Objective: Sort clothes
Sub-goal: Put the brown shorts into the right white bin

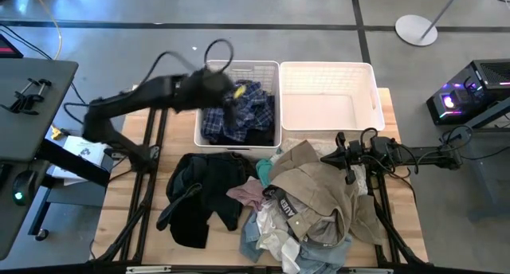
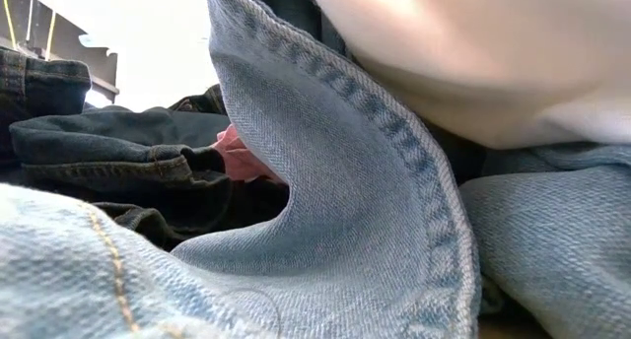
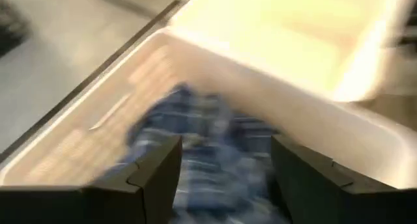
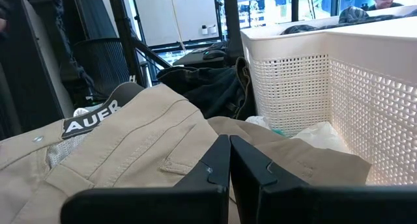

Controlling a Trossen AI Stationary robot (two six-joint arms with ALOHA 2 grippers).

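Left gripper (image 1: 225, 91) over plaid garment (image 1: 239, 115) (spread)

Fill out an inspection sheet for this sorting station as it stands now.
Surface: wooden table, mostly covered.
Job's things: navy plaid garment in left basket; right basket holds nothing seen; black garment, khaki trousers, pink piece and pale denim heaped on the table.
Clutter: nothing seen.
Grippers: left gripper open above the plaid garment; right gripper shut above the khaki trousers.
Cables: black loop on the left arm.
Surroundings: concrete floor, stand base.
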